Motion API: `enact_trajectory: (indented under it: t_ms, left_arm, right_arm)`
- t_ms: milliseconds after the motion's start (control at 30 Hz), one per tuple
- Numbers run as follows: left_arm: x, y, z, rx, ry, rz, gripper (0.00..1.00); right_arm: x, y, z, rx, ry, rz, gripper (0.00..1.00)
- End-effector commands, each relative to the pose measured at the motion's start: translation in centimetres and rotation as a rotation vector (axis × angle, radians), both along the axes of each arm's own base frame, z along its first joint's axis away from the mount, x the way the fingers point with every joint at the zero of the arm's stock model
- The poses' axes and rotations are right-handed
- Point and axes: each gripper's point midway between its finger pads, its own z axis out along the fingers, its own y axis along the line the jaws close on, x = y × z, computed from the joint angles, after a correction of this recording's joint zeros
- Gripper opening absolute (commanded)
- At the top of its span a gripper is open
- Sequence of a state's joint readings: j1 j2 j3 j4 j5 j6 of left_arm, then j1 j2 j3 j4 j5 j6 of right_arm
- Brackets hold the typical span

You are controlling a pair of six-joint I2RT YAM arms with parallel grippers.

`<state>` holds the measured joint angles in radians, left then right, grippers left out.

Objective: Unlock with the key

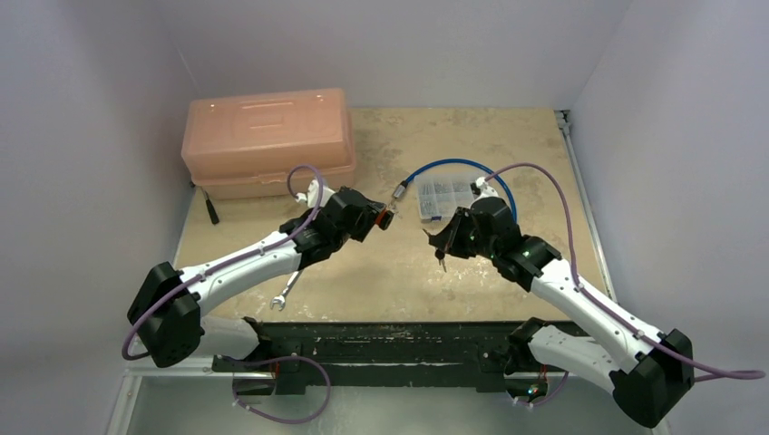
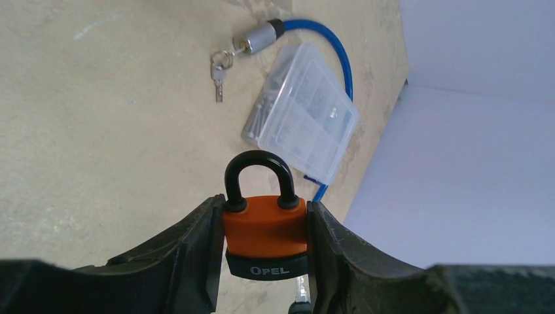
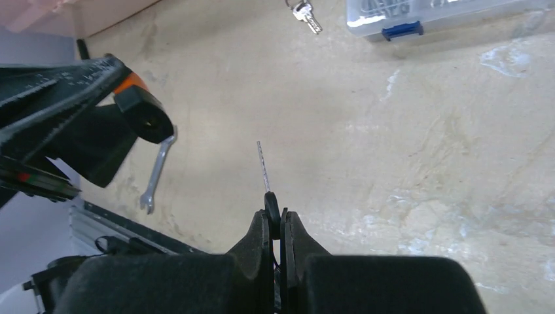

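Black fingers [image 2: 196,242] of the left gripper [image 2: 264,212] squeeze the orange padlock [image 2: 264,230] from both sides, open just as wide as the lock's body. The lock sits right between the tips. Its black loop sticks out past them, and both ends of the loop are down in the body. White letters on the black band read OPEL. The right gripper [image 3: 275,226] is almost fully closed, and its two tips pinch the black head of the key [image 3: 271,206]. The thin metal part of the key pokes straight out in front of the tips and touches nothing. From the right wrist, the padlock is ahead of this gripper and off to the left, with a gap between it and the key tip. Both grippers hang above the table [image 1: 381,281]. Out past the left gripper lies a clear box [image 2: 304,114] of small parts. A blue cable lock [image 2: 340,59] curls around the box, and a little bunch of keys [image 2: 219,72] hangs from its silver end. A small wrench [image 3: 157,173] lies on the table below the left gripper. A pink toolbox [image 1: 267,140] sits well behind that arm.
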<state>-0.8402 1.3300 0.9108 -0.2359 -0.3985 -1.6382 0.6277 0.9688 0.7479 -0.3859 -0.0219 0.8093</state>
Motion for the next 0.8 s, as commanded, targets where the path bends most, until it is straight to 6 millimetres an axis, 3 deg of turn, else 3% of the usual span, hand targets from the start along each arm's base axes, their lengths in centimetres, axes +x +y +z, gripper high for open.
enact_trajectory:
  t_ms: [0,167,433,767]
  left_arm:
    - [1.5,0.7,3.9,-0.04,-0.087,0.035,0.0]
    - [1.5,0.2,4.6,-0.068,-0.095,0.016,0.0]
    - [1.0,-1.1,6.2,-0.179,-0.145,-0.056,0.0]
    - [0.4,-2.8,7.0,-0.282,-0.154,-0.121,0.0]
  right_arm:
    - [0.1,-1.9,0.0,-0.09,-0.038,-0.024,0.0]
    - [-0.1,-1.1,1.0,-0.049,-0.052,0.012,0.0]
    - [0.1,1.1,4.5,0.1,-0.115,0.052,0.0]
    - [0.1,3.7,8.0,0.141,-0.203,0.129,0.0]
